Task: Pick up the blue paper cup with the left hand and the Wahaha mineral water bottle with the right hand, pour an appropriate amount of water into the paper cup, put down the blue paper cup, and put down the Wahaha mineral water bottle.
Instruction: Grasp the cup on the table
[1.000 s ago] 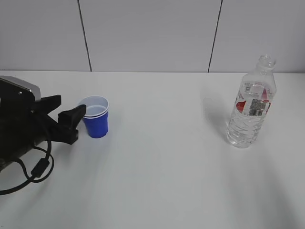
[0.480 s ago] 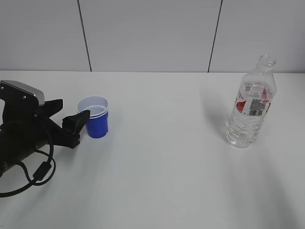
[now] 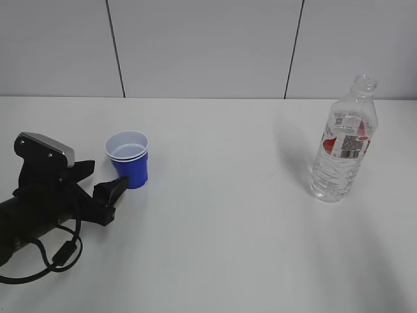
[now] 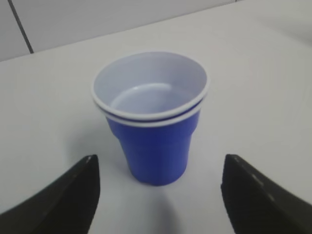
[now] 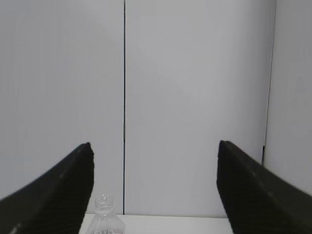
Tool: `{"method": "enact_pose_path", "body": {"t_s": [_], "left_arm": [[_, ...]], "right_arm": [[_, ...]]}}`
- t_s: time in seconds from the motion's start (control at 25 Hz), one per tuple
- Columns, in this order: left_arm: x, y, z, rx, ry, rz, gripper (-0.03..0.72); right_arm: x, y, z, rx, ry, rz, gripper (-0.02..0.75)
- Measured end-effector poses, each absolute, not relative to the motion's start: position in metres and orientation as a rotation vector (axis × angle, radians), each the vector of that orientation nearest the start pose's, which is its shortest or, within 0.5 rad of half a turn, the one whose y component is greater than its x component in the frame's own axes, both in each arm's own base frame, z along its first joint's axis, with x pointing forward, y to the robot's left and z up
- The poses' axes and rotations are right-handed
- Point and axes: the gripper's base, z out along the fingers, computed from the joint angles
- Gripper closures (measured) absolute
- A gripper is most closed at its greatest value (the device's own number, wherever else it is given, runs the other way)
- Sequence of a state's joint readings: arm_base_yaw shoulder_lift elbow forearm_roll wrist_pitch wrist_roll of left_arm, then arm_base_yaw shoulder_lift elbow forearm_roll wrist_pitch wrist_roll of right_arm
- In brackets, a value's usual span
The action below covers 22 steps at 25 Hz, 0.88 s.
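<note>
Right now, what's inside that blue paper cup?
The blue paper cup looks empty: the left wrist view shows only its white inner wall and bare bottom. A second rim just below the top one suggests two nested cups; whatever lies between them is hidden.

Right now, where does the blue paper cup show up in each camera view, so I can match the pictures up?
Exterior view: the blue paper cup stands left of centre on the white table, just beyond the left gripper.
Left wrist view: the cup fills the centre, ahead of the two open fingers.
Right wrist view: the cup is not in it.
Shared landmark: the dark vertical seam in the back wall.
</note>
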<state>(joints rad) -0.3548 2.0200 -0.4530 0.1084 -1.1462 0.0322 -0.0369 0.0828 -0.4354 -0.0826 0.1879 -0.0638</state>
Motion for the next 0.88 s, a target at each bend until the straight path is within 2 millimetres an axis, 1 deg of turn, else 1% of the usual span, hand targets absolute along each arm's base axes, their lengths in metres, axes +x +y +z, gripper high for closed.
{"method": "enact_pose_path", "body": {"t_s": [0.16, 0.44, 0.72, 0.88], "left_arm": [[0.265, -0.108, 0.070, 0.483, 1.898, -0.279, 0.101], [0.277, -0.111, 0.070, 0.467, 1.873, -0.274, 0.101], [0.282, -0.112, 0.052, 0.465, 1.912, -0.267, 0.101], [0.286, -0.114, 0.051, 0.465, 1.903, -0.269, 0.101]], "right_arm": [[0.027, -0.002, 0.334, -0.058, 1.317, -0.164, 0.150], [0.027, -0.002, 0.334, -0.057, 1.317, -0.162, 0.150], [0.027, -0.002, 0.334, -0.056, 1.317, -0.161, 0.151], [0.027, -0.002, 0.334, -0.056, 1.317, -0.161, 0.151]]}}
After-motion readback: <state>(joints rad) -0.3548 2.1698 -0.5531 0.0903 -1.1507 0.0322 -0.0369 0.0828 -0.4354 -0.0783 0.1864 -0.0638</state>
